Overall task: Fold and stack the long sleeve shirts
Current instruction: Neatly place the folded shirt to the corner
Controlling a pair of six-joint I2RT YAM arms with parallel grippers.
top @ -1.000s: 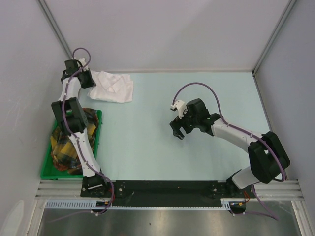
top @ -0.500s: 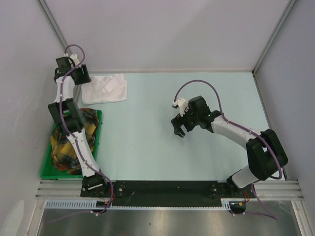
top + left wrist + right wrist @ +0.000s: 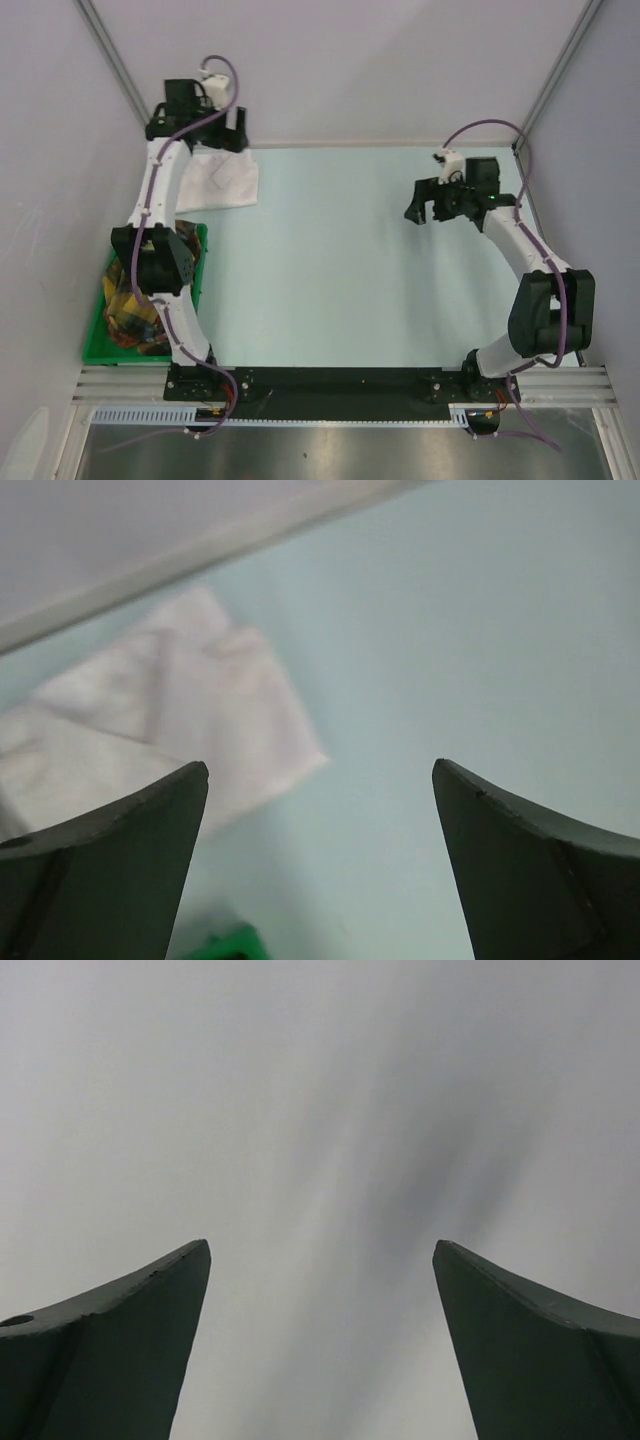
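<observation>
One long sleeve shirt [image 3: 220, 182] lies folded into a white rectangle at the table's far left corner. It also shows in the left wrist view as the shirt [image 3: 170, 715], up and left of the fingers. My left gripper [image 3: 236, 138] hangs open above the shirt's far right edge, holding nothing; in its own view the left gripper [image 3: 320, 780] frames bare table. My right gripper [image 3: 424, 211] is open and empty over the far right of the table. The right gripper [image 3: 320, 1250] sees only a blurred grey surface.
A green bin [image 3: 93, 340] holding a plaid cloth [image 3: 135, 310] stands at the near left, beside the left arm; its corner [image 3: 215, 945] shows in the left wrist view. Grey walls close the table at the back and on both sides.
My left gripper opened and let go of the shirt, which now lies flat by the left wall; that arm then rose and moved right. The right arm swung to the far right.
</observation>
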